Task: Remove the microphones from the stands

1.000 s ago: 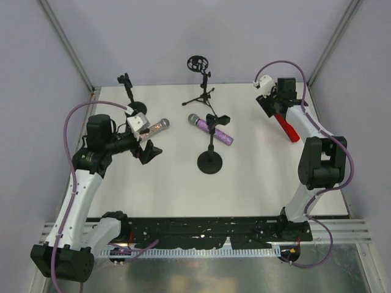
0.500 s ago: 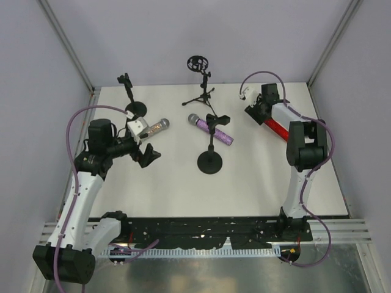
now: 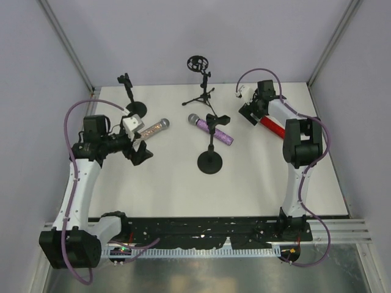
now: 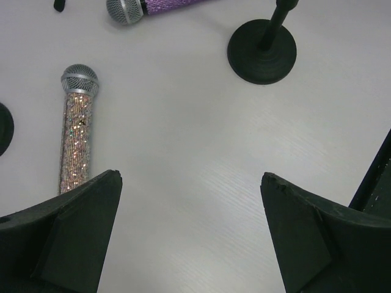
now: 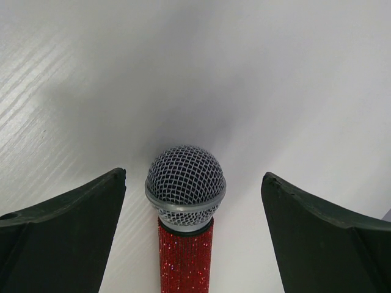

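Note:
A purple glitter microphone (image 3: 211, 130) lies slanted on the table behind a black round-base stand (image 3: 209, 162) at the table's middle; the left wrist view catches its head (image 4: 125, 10) and the stand's base (image 4: 261, 50). A red glitter microphone (image 3: 273, 127) lies on the table at the right. My right gripper (image 3: 249, 113) is open, its fingers either side of the red microphone's mesh head (image 5: 185, 180) without touching it. My left gripper (image 3: 140, 152) hangs open over bare table (image 4: 190, 183), right of a silver glitter microphone (image 4: 74, 140) lying flat.
A small empty stand (image 3: 130, 97) stands at the back left. A tripod stand with a ring mount (image 3: 200, 79) stands at the back centre. Grey walls close in the white table (image 3: 183, 183) on three sides.
My right arm came down and leftward with the red microphone, laid it on the table and opened its jaws. My left arm drew back a little to the left.

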